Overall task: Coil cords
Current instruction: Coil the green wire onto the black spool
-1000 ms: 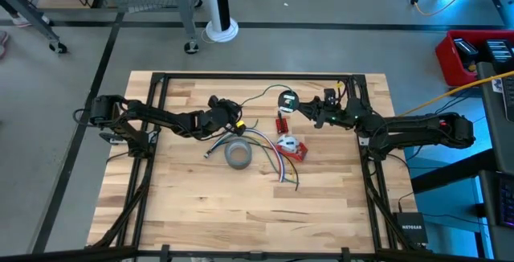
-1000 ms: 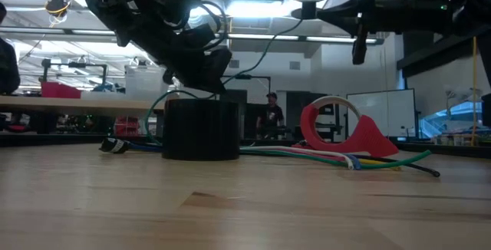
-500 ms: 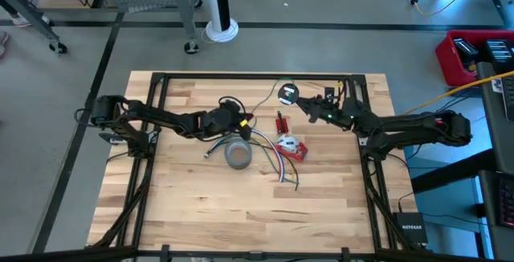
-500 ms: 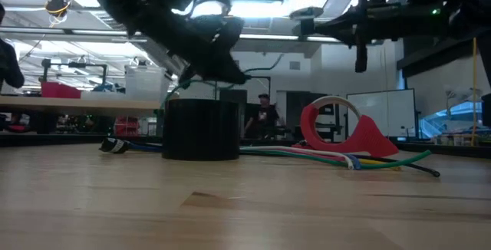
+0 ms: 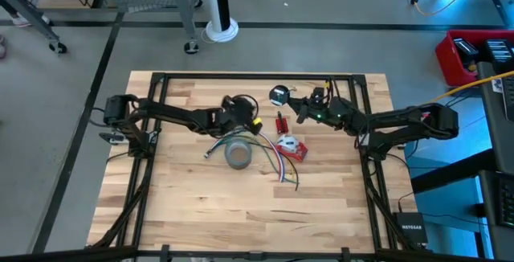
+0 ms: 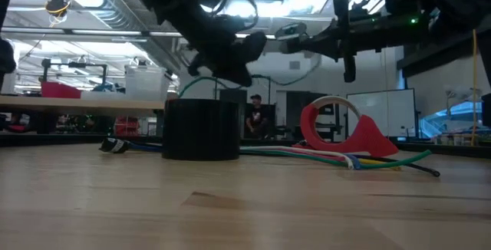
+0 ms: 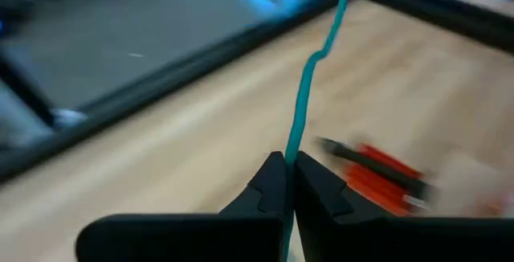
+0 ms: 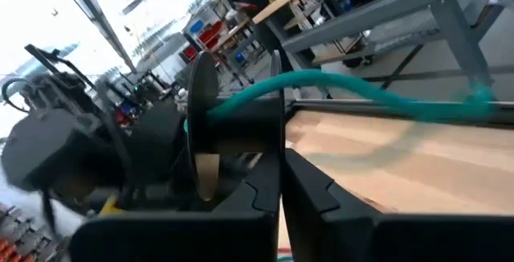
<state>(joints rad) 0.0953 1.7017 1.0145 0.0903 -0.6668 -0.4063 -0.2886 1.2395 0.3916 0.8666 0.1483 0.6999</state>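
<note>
Left gripper (image 7: 287,169) pinched shut on green cord (image 7: 309,85), raised just above grey tape roll (image 5: 238,154). Right gripper (image 5: 295,101) closed on small black spool (image 5: 279,95) — up off table (image 5: 185,206), beyond the roll's far right side. Cord strung between the two grippers. Red tape dispenser (image 5: 291,147) lying just right of the roll.

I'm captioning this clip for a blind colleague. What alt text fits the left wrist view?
The left pincer is shut on a thin green cord, which runs slack from its dark fingertips out across the pale wooden table. A blurred red and black object lies on the wood beside the cord, and the table's dark frame edge crosses behind.
</note>
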